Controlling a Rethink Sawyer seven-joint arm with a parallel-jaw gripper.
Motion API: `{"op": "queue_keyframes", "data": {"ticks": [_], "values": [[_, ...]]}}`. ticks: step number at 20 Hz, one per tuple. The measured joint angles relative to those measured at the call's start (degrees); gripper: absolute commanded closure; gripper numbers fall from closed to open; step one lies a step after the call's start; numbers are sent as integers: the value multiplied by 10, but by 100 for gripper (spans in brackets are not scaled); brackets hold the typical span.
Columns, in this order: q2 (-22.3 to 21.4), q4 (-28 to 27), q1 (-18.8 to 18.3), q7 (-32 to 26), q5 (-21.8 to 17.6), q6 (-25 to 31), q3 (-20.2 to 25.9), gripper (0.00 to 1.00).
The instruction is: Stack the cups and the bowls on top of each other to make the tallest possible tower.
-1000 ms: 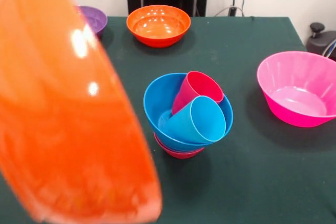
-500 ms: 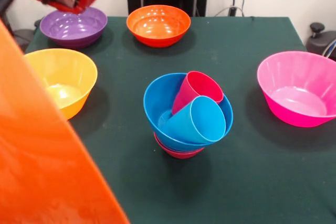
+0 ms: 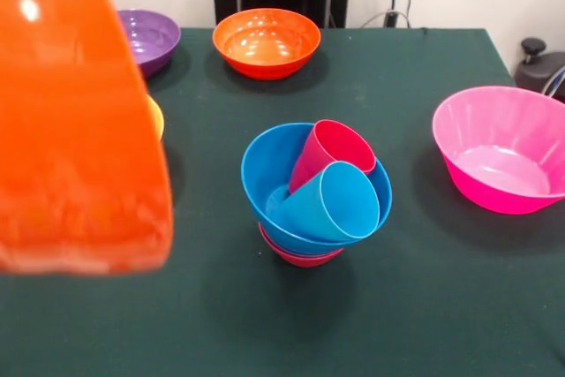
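Observation:
The tower stands mid-table: a mid-sized blue bowl [image 3: 265, 174] sits on a small red bowl [image 3: 300, 258]. In the blue bowl lie, tilted, the crimson red cup [image 3: 340, 143] and the light blue cup [image 3: 340, 205], mouths toward the camera. A blurred orange bowl [image 3: 79, 130] hangs very close to the camera and fills the left side. It hides most of the yellow-orange bowl [image 3: 155, 116]. No gripper shows, and what holds the orange bowl is hidden.
A second orange bowl [image 3: 265, 41] stands at the far edge, with a purple bowl [image 3: 150, 37] to its left, partly hidden. A large pink bowl [image 3: 503, 152] stands at the right. A black knobbed object [image 3: 540, 64] sits beyond the table's right edge.
The blurred orange bowl has swung from the lower left up to the upper left, again covering the yellow-orange bowl. The red arm part seen at the top left is gone. The tower is unmoved.

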Motion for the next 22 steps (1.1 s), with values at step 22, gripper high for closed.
{"op": "queue_keyframes", "data": {"ticks": [22], "values": [[43, 106, 146, 0, 75, -16, -166, 100]]}}
